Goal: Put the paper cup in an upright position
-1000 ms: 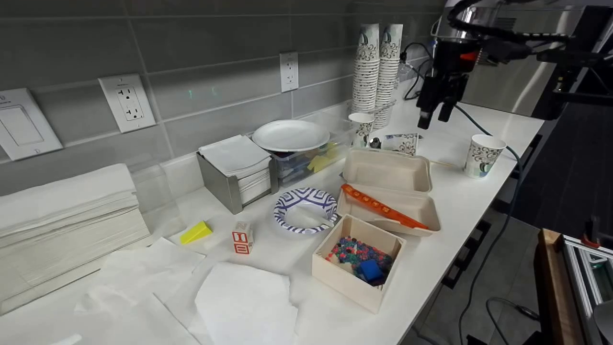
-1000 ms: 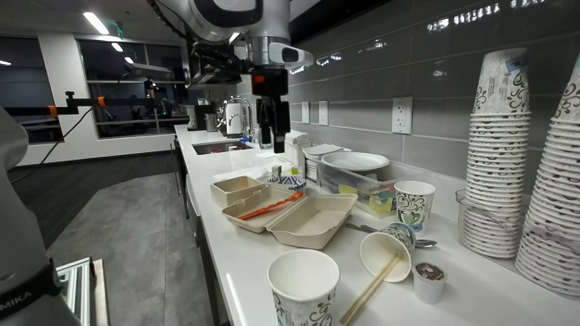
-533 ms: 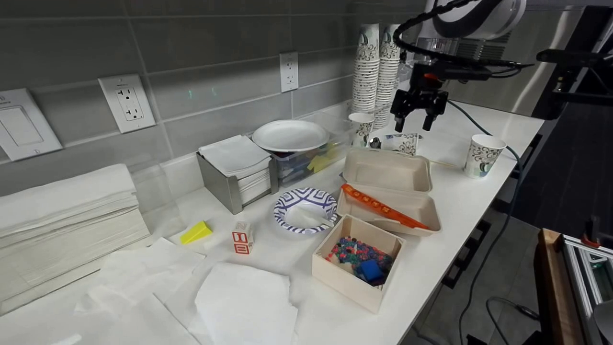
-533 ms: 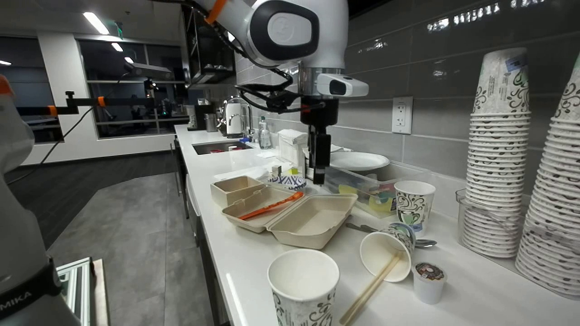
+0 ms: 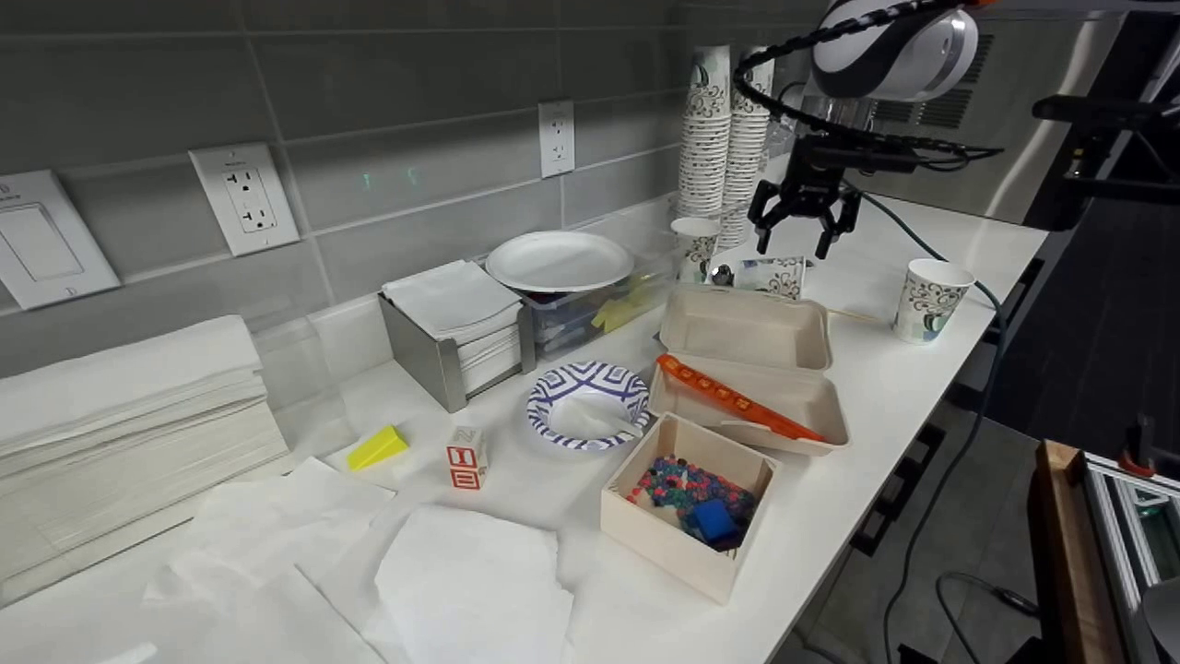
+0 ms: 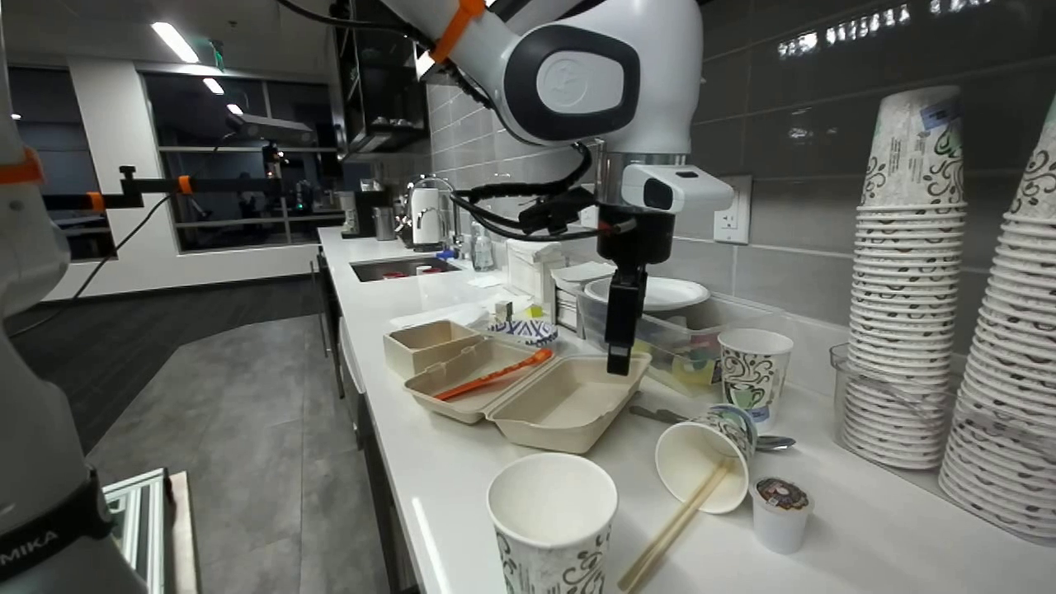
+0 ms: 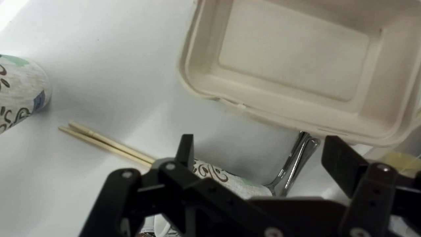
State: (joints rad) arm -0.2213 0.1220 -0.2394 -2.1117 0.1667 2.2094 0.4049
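The paper cup (image 6: 730, 437) lies on its side on the white counter, its mouth facing the camera in an exterior view. It also shows in an exterior view (image 5: 772, 276) behind the takeout box. In the wrist view the cup (image 7: 227, 176) is partly hidden by the gripper's left finger and linkage. My gripper (image 5: 793, 245) is open and empty, fingers pointing down. In an exterior view the gripper (image 6: 619, 363) hangs above the box's near compartment, apart from the cup. In the wrist view the gripper (image 7: 260, 144) has its fingers wide apart above the cup's base end and metal cutlery.
Chopsticks (image 6: 672, 528) reach into the cup's mouth. Cutlery (image 7: 292, 164) lies by its base. A coffee pod (image 6: 782, 516), an upright cup (image 6: 755, 375) and another upright cup (image 5: 931, 300) stand around it. Tall cup stacks (image 6: 903, 330) and an open takeout box (image 6: 569, 404) flank the area.
The gripper has moved lower and closer to the tipped cup, and has turned so both spread fingers show in an exterior view. The cups and other objects have not moved.
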